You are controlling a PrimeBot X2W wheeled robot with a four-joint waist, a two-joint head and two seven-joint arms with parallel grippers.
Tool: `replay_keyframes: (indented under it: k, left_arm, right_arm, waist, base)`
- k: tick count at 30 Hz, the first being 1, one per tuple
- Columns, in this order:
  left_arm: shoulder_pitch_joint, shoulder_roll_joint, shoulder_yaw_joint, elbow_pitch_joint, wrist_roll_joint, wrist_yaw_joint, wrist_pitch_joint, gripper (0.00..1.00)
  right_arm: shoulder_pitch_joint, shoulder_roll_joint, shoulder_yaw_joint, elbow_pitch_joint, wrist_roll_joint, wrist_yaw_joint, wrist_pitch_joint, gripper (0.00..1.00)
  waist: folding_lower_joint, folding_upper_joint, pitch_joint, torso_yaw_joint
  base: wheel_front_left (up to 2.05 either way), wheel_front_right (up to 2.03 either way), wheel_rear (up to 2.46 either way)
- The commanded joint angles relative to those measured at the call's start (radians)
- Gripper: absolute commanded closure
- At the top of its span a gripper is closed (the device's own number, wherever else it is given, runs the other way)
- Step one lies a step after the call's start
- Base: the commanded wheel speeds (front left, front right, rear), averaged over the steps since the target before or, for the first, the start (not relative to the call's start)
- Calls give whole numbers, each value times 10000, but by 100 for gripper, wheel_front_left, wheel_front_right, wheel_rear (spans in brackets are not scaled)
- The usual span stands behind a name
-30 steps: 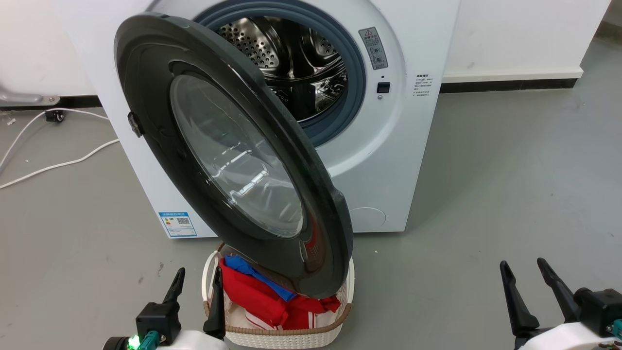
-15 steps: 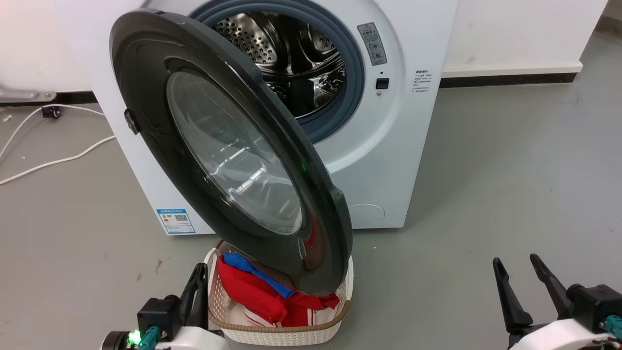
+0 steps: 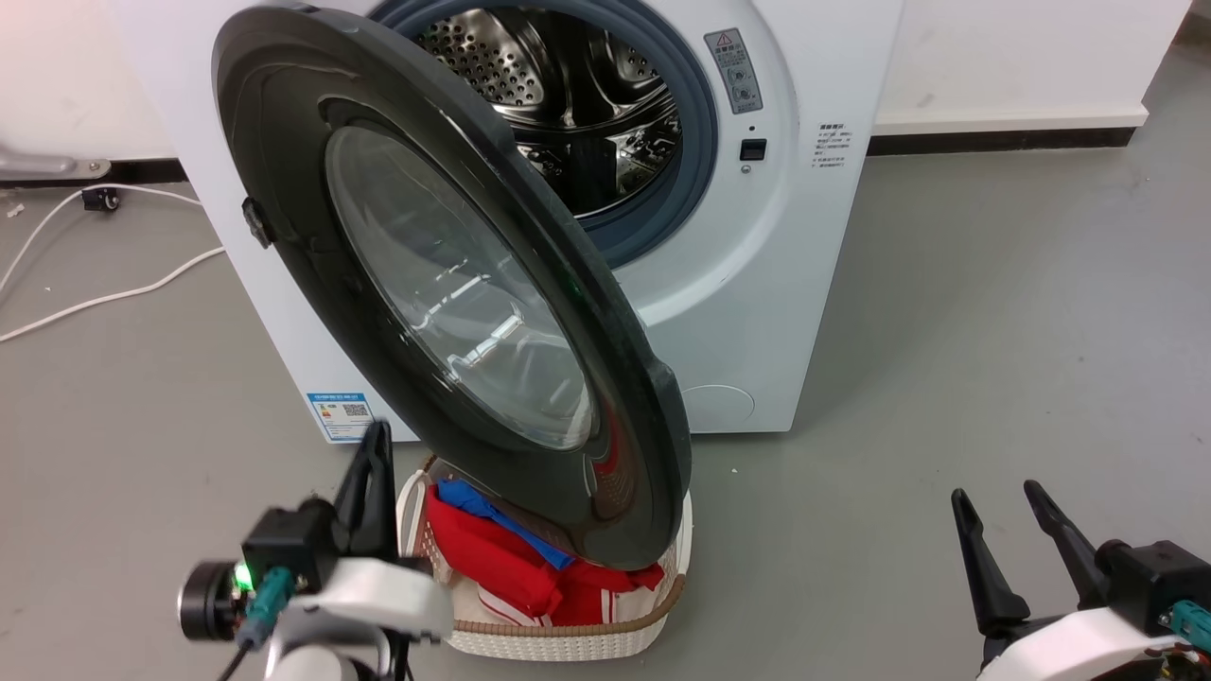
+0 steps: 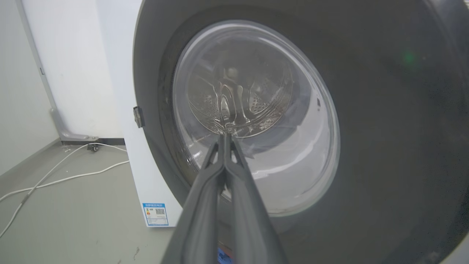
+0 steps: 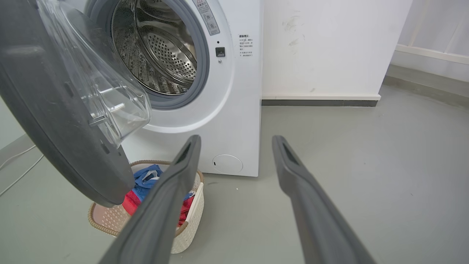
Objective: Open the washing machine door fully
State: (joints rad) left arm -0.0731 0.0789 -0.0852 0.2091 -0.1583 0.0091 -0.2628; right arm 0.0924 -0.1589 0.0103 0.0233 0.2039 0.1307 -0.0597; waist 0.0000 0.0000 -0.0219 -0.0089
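Head view: the large round black-rimmed glass washing machine door is seen partly swung out at the left front of the white box-shaped washing machine, over a white woven laundry basket. The left gripper is pressed together, empty, near the door; the right gripper is spread wide, near right.

The washer is plain white. Its door has a glossy black rim around clear glass. The drum is shiny steel dotted with holes, ringed by a grey-blue gasket. Low on the washer sits a blue sticker. Before the washer, the basket is white with a tan woven rim, holding red, blue and white cloth. The floor is grey, with white cables left of the washer. The left gripper and right gripper are dark grey.
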Motion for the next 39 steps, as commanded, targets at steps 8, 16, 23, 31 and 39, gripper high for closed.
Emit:
replay_keyframes:
  k: [8, 16, 23, 31, 39]
  left_arm:
    - [-1605, -91, -38, -1680, 198, 620, 333, 100]
    - [-2860, -195, -827, -3663, 395, 936, 923, 100]
    - [-3992, -272, -2381, -4587, 88, 1031, 1444, 100]
    - [-4825, -281, -4390, -4079, -722, 1488, 1803, 100]
    - [-4457, -284, -6114, -3026, -1524, 1570, 2349, 100]
  right_arm:
    - [-312, 82, 82, -141, -98, 0, 74, 0]
    - [-287, 131, 38, -212, -125, 0, 134, 0]
    - [-354, 159, 7, -262, -168, 0, 193, 0]
    - [-402, 105, 44, -315, -204, 0, 297, 0]
    - [-318, 96, -73, -348, -160, 1, 392, 0]
  waist:
    - [0, 0, 105, 11]
    - [0, 0, 158, -62]
    - [0, 0, 230, -214]
    - [0, 0, 345, -460]
    - [0, 0, 547, -525]
  base:
    - [0, 0, 0]
    - [0, 0, 0]
    - [0, 0, 0]
    - [0, 0, 0]
    - [0, 0, 0]
